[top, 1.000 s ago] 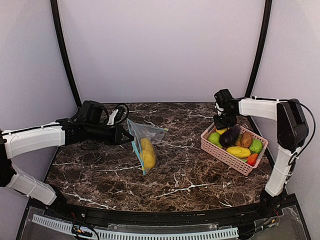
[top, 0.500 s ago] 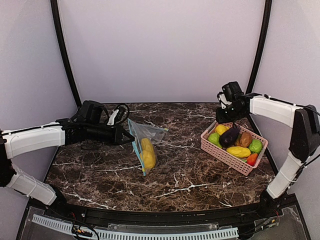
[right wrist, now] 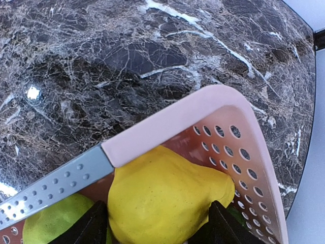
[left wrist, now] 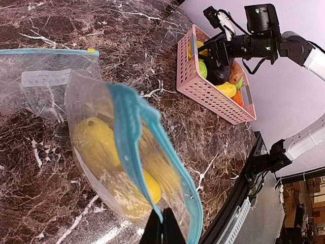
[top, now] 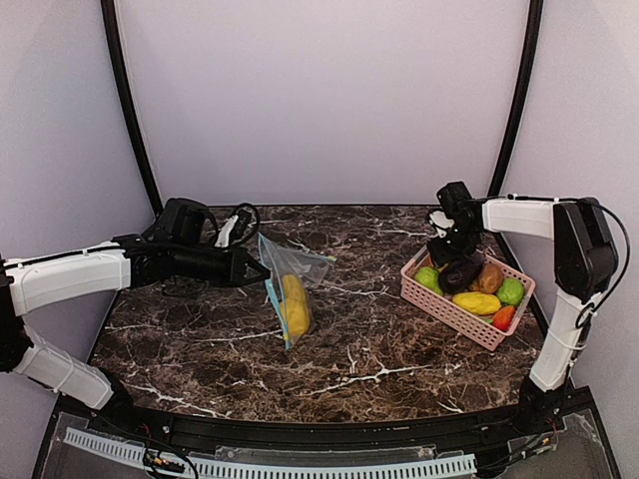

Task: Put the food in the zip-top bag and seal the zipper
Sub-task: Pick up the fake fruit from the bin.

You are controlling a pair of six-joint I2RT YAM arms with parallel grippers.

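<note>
Currently, left fingers [left wrist: 155,234] are clamped flat together on the blue zipper strip of the bag [left wrist: 127,152], holding its mouth up off the table [top: 379,349]. The bag's lower end rests on the table. Two yellow pieces [left wrist: 101,147] lie inside it.

Right fingers [right wrist: 94,226] are spread wide, down in the far left corner of the basket [right wrist: 193,114]. One finger stands on each side of a yellow fruit [right wrist: 162,198]; contact with it cannot be told. A green fruit [right wrist: 56,218] lies just beside, under the grey rim strip. Remaining food in the basket: purple [top: 461,271], brown [top: 492,277], green [top: 511,290], yellow [top: 475,302], red [top: 504,317].

Versus 0.5 s ago: right fingers are lower and nearer, now covering the yellow fruit that showed openly in the top view. Left arm and bag are unchanged.
</note>
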